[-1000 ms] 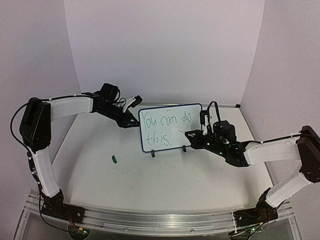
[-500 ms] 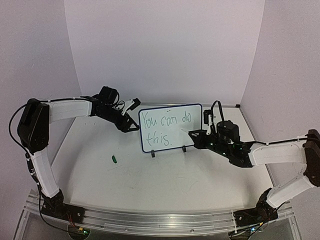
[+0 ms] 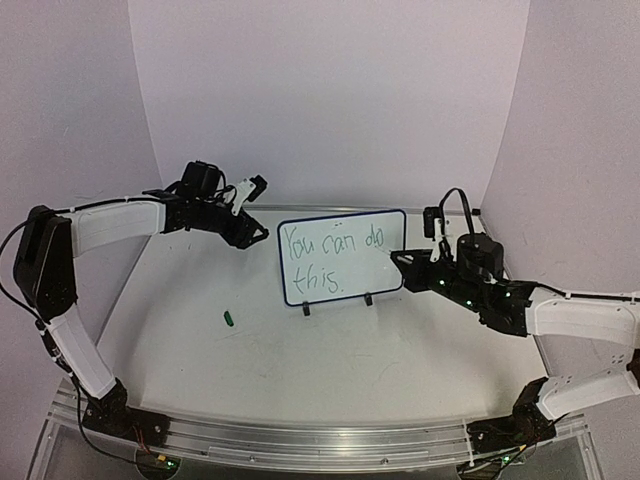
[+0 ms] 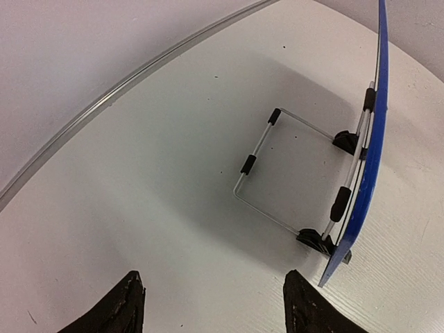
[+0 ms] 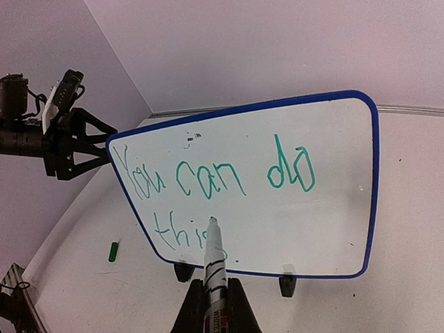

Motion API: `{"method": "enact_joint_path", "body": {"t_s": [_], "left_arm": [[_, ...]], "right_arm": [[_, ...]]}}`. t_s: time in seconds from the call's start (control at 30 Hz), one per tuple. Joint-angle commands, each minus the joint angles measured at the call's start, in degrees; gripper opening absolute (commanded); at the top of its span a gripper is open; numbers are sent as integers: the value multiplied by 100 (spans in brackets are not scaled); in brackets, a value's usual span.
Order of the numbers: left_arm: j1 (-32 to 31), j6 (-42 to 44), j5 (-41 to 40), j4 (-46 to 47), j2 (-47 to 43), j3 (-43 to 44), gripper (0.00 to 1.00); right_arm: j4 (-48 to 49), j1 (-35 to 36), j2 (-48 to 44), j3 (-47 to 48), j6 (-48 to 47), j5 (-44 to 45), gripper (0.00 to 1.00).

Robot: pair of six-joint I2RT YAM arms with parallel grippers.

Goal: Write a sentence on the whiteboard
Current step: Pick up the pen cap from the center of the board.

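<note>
Left arm (image 3: 120, 222): reaches from the desk's left side toward the far edge, raised above the surface.
Left jaws: spread wide, nothing between them. They sit just left of the whiteboard's upper left corner and do not touch it. In the wrist view both dark tips frame bare desk, facing the board's back.
Cap (image 3: 229, 318): small and green, lying flat on the desk. It is left of the board and nearer the near edge, apart from everything.
Desk (image 3: 330, 360): white, with a metal strip along the far edge.
Whiteboard (image 3: 375, 275): stands upright near the middle of the far edge, written face toward the near edge. Its blue frame rests on two black feet (image 3: 306, 308).
Stand (image 4: 277, 173): a wire loop lying flat on the desk behind the board, joined to the frame at the feet.
Sentence (image 5: 208, 180): green handwriting, "You can do" on top and "this." below, filling the left and middle of the face.
Marker (image 5: 214, 257): white barrel with its tip toward the face, over the end of "this" in the wrist view. Contact cannot be told.
Right jaws: pinching the marker's barrel, by the board's right edge.
Right arm (image 3: 580, 318): stretches low from the near right corner toward the board.
</note>
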Motion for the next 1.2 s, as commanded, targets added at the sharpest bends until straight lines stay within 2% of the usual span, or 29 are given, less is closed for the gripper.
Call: {"method": "enact_joint_path", "body": {"t_s": [0.0, 0.2, 0.33, 0.4, 0.6, 0.87, 1.0, 1.17], "left_arm": [[23, -604, -220, 121, -195, 1, 67], [18, -1832, -340, 714, -726, -920, 66], [-22, -2828, -857, 846, -1119, -1469, 66], [-72, -3343, -1098, 651, -1191, -1580, 65], [-233, -4570, -1789, -694, -838, -1387, 57], [-785, -5217, -2585, -1586, -121, -1150, 50], [-865, -5424, -2728, -1840, 248, -997, 40], [-897, -5626, -2759, -1872, 435, -1010, 37]], "right_arm": [[-314, -24, -242, 89, -271, -19, 0], [-482, -24, -414, 1, -337, -65, 0], [-562, -24, -425, -22, -361, -73, 0], [-601, -20, -408, -24, -364, -75, 0], [-625, -23, -347, -87, -253, -155, 0], [-582, -16, -281, -169, -88, -449, 0], [-581, -3, -337, -235, -46, -452, 0], [-581, -7, -352, -288, -8, -442, 0]]}}
